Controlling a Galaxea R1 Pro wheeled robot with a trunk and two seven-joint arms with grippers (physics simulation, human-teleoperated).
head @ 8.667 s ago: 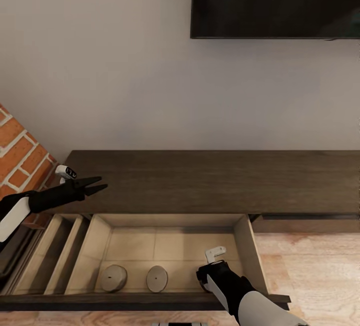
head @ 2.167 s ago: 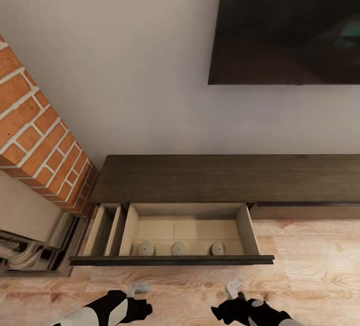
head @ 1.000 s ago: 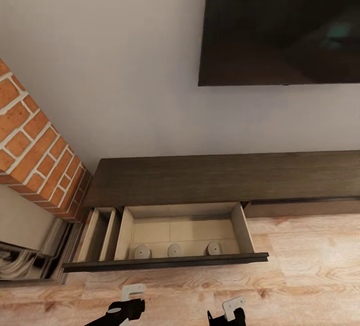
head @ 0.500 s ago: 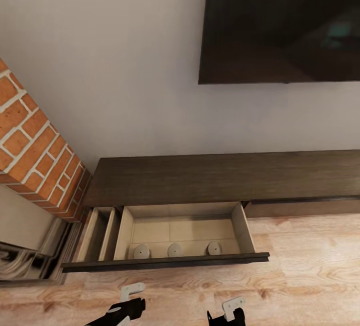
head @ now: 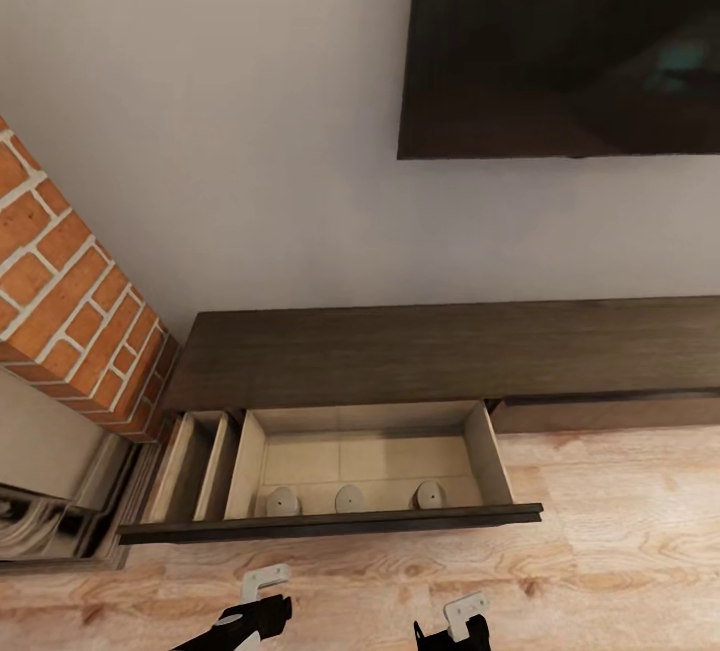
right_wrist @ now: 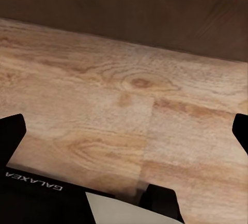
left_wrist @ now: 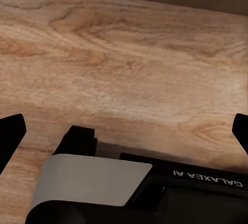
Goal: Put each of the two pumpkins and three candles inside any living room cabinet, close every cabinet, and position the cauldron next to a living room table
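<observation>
A: Three small grey round candles [head: 350,498] are seen lying in a row near the front of the pale light-wood drawer [head: 365,461], which stands pulled out of the long low dark-brown wooden cabinet [head: 440,351]. A narrower compartment [head: 195,466] beside it is drawn out as well. No pumpkin or cauldron is to be made out here.

B: And the claws?

A: The left gripper [left_wrist: 124,131] is spread wide over the wood-plank floor [head: 620,541], nothing held between its fingers; the right gripper [right_wrist: 124,131] is likewise spread and empty. Both are set low, near the drawer's dark front.

B: What might go amiss?

A: The drawer could be left standing open, so the closing requirement would be failed. If it were shoved hard or off-centre, the candles might be rolled about, or the front jammed askew. The brick fireplace [head: 70,301] just beside the cabinet could be struck by the left arm during a turn.
</observation>
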